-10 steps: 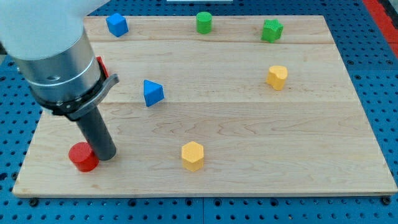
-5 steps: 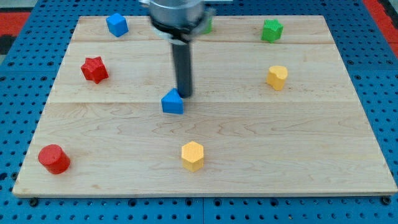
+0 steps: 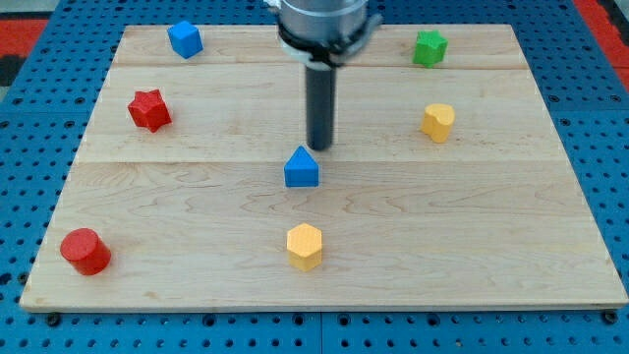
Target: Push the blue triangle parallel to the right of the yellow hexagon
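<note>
The blue triangle (image 3: 302, 168) lies near the middle of the wooden board. The yellow hexagon (image 3: 305, 246) sits below it, toward the view's bottom, almost straight under it. My tip (image 3: 318, 147) rests just above and slightly right of the blue triangle, close to its upper edge; I cannot tell if they touch. The dark rod rises from there to the arm's grey body at the view's top.
A blue block (image 3: 185, 39) is at the top left, a green star (image 3: 429, 47) at the top right, a yellow block (image 3: 438, 121) at the right, a red star (image 3: 149, 109) at the left, a red cylinder (image 3: 85, 251) at the bottom left. The board's edge (image 3: 324, 303) borders blue pegboard.
The blue triangle has slid right and slightly down from where it was. My tip came from the red cylinder at the bottom left to just above the triangle and moved right with it.
</note>
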Controlling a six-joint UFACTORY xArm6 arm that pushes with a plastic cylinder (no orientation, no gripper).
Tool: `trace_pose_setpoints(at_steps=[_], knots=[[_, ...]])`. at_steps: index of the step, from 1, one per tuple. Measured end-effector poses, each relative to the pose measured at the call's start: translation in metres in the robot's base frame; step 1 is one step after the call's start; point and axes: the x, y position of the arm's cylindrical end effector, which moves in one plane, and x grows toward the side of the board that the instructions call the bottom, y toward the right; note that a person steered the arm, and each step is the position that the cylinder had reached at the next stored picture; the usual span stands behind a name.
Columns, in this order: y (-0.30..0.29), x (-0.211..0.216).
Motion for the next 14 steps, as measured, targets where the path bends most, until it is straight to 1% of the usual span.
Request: trace_pose_setpoints(at_steps=[1,2,3,4,5,6,7,8,9,10,11,12,13,14], knots=[[-0.052,0.018],[0.032,0.062],[0.103,0.098],[0.024,0.036],[-0.029,0.064],[0.043,0.088],[0.124,0.103],[0.035,0.065],[0.002,0.077],[0.064,0.109],[0.155,0.123],[0.122,0.111],[0.068,0.119],[0.115,0.169]])
